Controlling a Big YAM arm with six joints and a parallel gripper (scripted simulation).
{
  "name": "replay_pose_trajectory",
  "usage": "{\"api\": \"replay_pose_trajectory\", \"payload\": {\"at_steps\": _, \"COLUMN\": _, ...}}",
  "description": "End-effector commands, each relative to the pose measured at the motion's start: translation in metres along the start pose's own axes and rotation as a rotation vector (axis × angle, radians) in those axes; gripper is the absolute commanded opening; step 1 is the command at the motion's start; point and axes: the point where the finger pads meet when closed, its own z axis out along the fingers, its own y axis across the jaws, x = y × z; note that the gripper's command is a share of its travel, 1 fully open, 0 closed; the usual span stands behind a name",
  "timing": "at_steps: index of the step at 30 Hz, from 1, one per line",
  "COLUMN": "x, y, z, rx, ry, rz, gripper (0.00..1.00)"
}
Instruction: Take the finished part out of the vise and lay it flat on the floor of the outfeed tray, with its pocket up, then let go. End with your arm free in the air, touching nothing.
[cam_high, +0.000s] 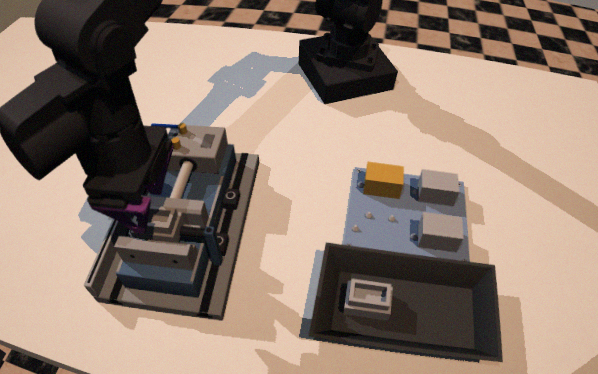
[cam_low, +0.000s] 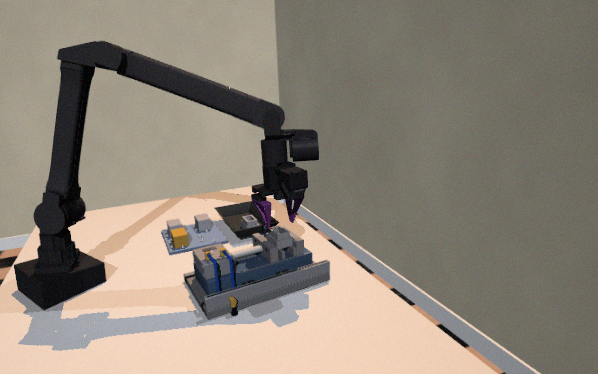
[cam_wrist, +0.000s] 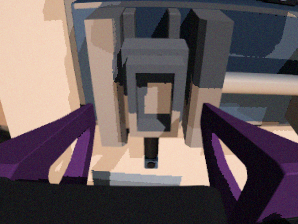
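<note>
The finished part (cam_high: 166, 231) (cam_low: 280, 236) (cam_wrist: 156, 64) is grey with a stepped rim and a rectangular pocket facing up. It sits in the vise (cam_high: 152, 252) (cam_low: 275, 269) (cam_wrist: 212, 50), between the two jaws, its top above them; whether the jaws touch it is hard to tell. My gripper (cam_high: 149, 211) (cam_low: 280, 224) (cam_wrist: 147, 112) is open above the vise. Its purple fingers stand wide to either side of the part and jaws in the wrist view, with nothing between the tips. The dark outfeed tray (cam_high: 410, 257) (cam_low: 227, 219) stands on the far side of the vise from the exterior view.
Another grey pocketed part (cam_high: 369, 304) (cam_low: 249, 220) lies in the tray, pocket up. Beside the tray, a blue plate (cam_high: 380, 235) bears a yellow block (cam_high: 384, 180) (cam_low: 179, 237), two grey blocks and small pegs. A blue-grey upright (cam_high: 212, 246) with a dark rod stands at the vise's side.
</note>
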Motion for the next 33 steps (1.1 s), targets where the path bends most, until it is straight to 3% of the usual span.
{"api": "replay_pose_trajectory", "payload": {"at_steps": 1, "x": 0.004, "y": 0.001, "z": 0.009, "rx": 0.009, "ry": 0.003, "rz": 0.008, "gripper": 0.64}}
{"api": "replay_pose_trajectory", "payload": {"at_steps": 9, "x": 0.006, "y": 0.0, "z": -0.004, "rx": -0.015, "ry": -0.009, "rz": 0.007, "gripper": 0.64}}
{"api": "replay_pose_trajectory", "payload": {"at_steps": 33, "x": 0.006, "y": 0.0, "z": -0.004, "rx": -0.013, "ry": -0.008, "rz": 0.007, "gripper": 0.64}}
